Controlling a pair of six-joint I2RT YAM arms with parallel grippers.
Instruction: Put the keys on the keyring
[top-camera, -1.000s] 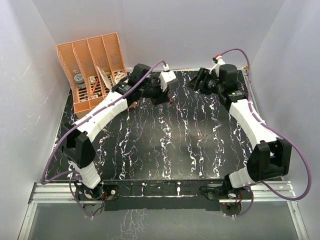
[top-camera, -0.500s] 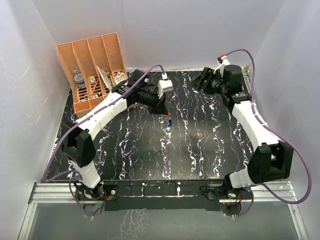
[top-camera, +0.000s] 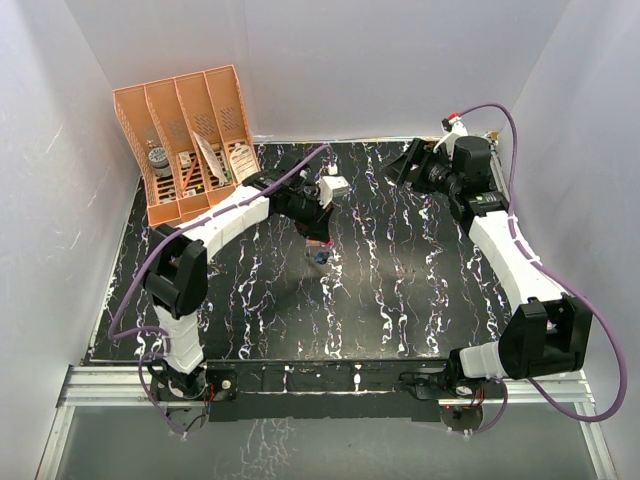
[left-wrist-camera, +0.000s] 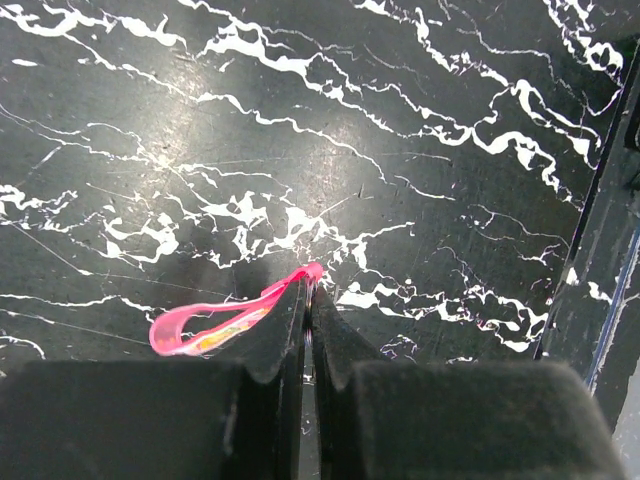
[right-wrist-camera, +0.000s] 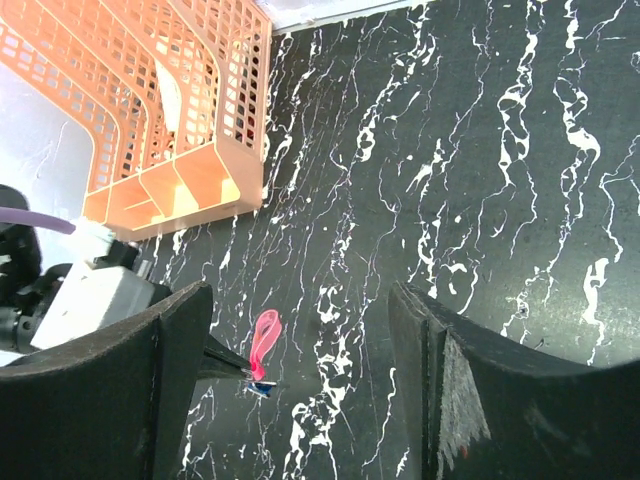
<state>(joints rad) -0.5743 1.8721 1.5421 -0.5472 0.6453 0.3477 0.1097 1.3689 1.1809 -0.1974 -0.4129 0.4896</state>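
The rack (top-camera: 185, 130) is sitting well off to the far left of my left gripper (left-wrist-camera: 308, 290), out of this job. That gripper is pinching fully shut on one end of the keyring (left-wrist-camera: 225, 322), and the pink loop is sticking out to its left, above the table (left-wrist-camera: 420, 120). From the right wrist view the blue key (right-wrist-camera: 262, 390) is showing at the loop's lower end, just beside my left fingertips. I cannot tell whether it is threaded on or only hanging close, and I am not finding the dark key anywhere.

My right gripper (right-wrist-camera: 300, 300) is standing wide open and holding nothing, well apart from the keyring to its left and looking down at it.

What is worrying me is the grip: I am holding the strap only at the very tips, so a nudge from the right fingers coming in could be pulling it free. The loop is limp, too, so it may be swinging or folding away when touched, and so small a key could be slipping off and dropping onto the busy marble pattern.
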